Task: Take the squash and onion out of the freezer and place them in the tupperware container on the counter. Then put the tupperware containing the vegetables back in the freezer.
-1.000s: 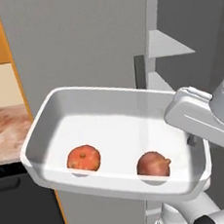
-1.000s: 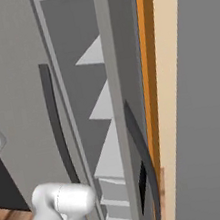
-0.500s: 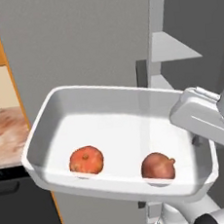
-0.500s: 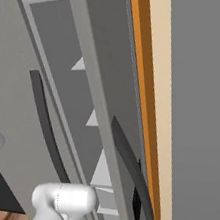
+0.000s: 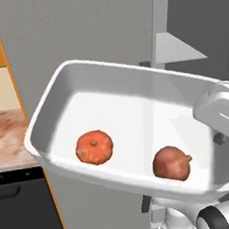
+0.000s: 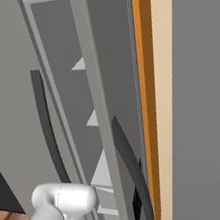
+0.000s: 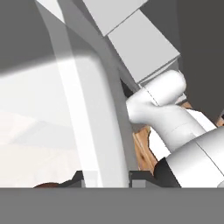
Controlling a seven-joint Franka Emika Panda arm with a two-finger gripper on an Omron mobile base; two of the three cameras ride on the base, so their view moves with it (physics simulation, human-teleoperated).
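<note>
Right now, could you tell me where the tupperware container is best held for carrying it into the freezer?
By its flared rim on the right short side, where the gripper is shut on the tupperware container: the thin wall fits between the fingers, and both vegetables lie clear of it.

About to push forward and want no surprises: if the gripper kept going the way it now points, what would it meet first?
The gripper is shut on the tupperware container rim, so the tub's wall lies right ahead. Beyond that, probably the robot's own arm, though depth is hard to judge.

white tupperware container with orange squash and brown onion on its floor
</note>
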